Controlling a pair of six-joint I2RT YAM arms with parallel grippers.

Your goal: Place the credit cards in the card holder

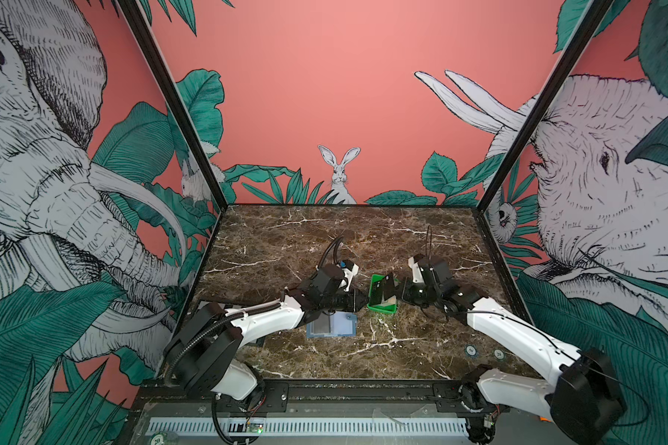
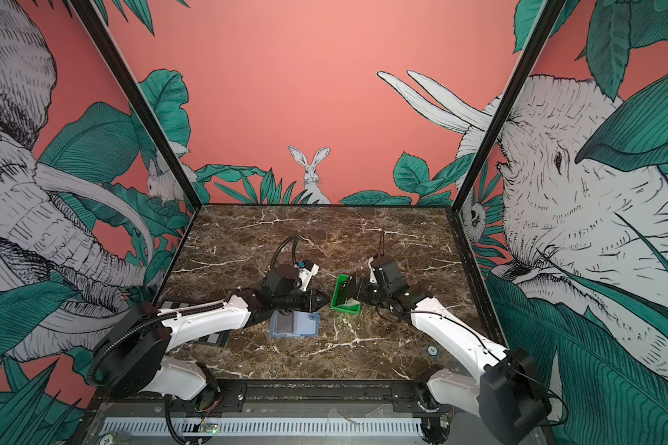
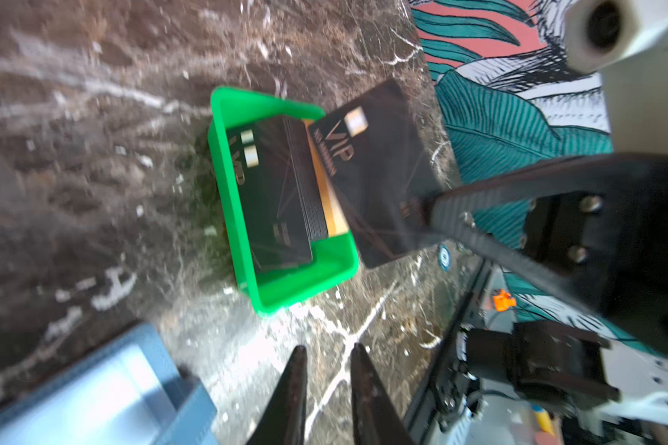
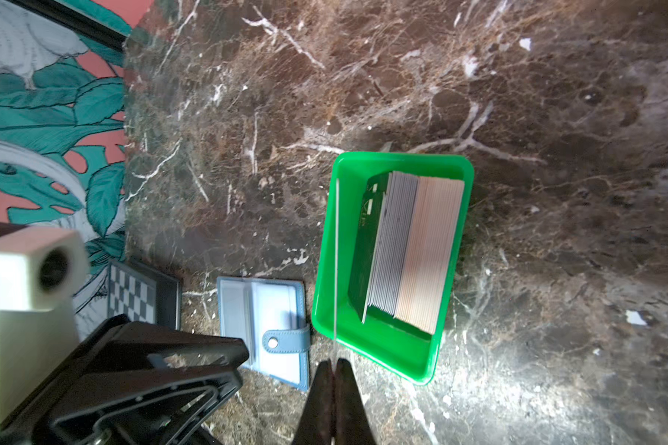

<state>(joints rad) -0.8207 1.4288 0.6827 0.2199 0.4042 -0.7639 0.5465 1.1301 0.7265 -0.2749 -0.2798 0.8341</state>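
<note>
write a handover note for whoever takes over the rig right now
Right gripper: shut on one black VIP card, lifted on edge at the green tray's side.
Left gripper: fingers slightly apart, empty, close to the tray.
Card holder: lies open flat beside the tray.
Stack of cards: in the tray.
Done: one card picked up.
Left: slide it into a sleeve, then the stack. Whether any sleeve is filled, cannot tell.

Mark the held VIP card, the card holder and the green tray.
VIP card (image 3: pixel 376 173), left wrist view, middle of its face.
card holder (image 4: pixel 270 304), right wrist view, clear inner sleeve.
green tray (image 4: pixel 402 157), right wrist view, rim.
</note>
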